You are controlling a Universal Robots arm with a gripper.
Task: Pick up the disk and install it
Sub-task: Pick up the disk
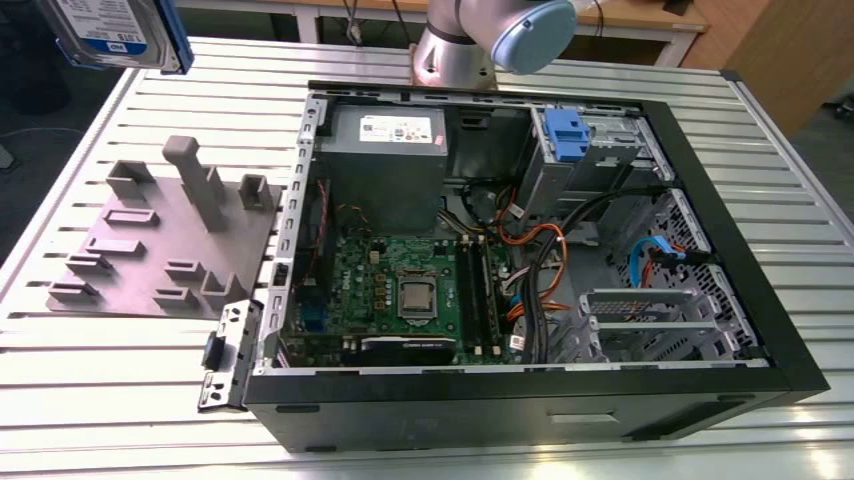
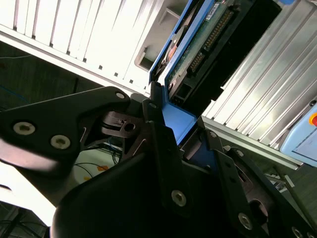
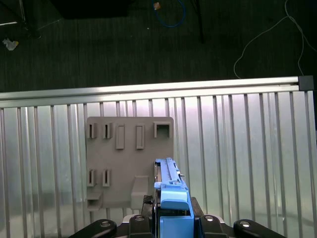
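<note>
The disk [image 1: 114,30], silver with a white-and-blue label and blue rails, hangs high above the table's far corner at the exterior view's left. In the first wrist view the disk [image 3: 171,196] stands edge-on between the black fingers of my gripper [image 3: 171,225], above the grey fixture plate [image 3: 130,163]. In the second wrist view the gripper [image 2: 185,136] is shut on the blue rail end of the disk [image 2: 198,47], whose circuit-board side and connector show.
An open black computer case [image 1: 534,405] lies on the slatted metal table [image 1: 107,370]. Inside are a power-supply box [image 1: 387,150], a motherboard [image 1: 414,290], and a drive cage with a blue latch [image 1: 567,135]. The arm's base [image 1: 461,45] stands behind the case.
</note>
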